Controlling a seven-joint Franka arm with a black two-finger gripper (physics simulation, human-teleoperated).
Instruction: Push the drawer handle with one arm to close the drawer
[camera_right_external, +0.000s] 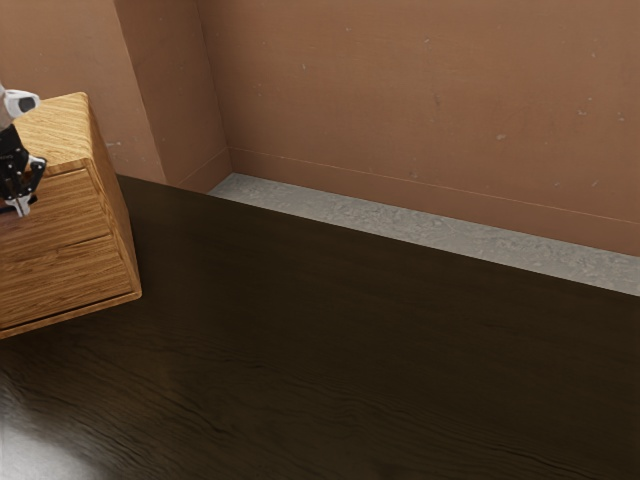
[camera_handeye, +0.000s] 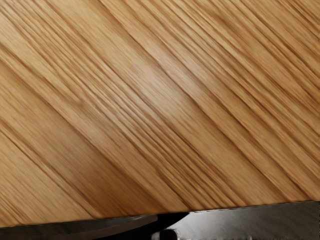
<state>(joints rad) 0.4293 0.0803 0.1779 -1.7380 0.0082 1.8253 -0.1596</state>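
At the exterior view's left edge, my gripper (camera_right_external: 22, 190) hangs in front of the upper drawer (camera_right_external: 70, 212) of a wooden cabinet (camera_right_external: 60, 135). The visible part of that drawer's front looks about level with the cabinet's frame; its far left part runs out of the picture. A lower drawer (camera_right_external: 70, 278) sits flush beneath it. I cannot make out the handle clearly behind the gripper. The wrist view looks down on the cabinet's wooden top (camera_handeye: 160, 110), with a dark curved shape (camera_handeye: 145, 229) past its edge.
The cabinet stands on a dark wooden table (camera_right_external: 330, 340), its side wall toward the exterior view's right. Behind the table are a grey floor strip (camera_right_external: 400, 220) and a brown wall (camera_right_external: 430, 110), with a wall corner behind the cabinet.
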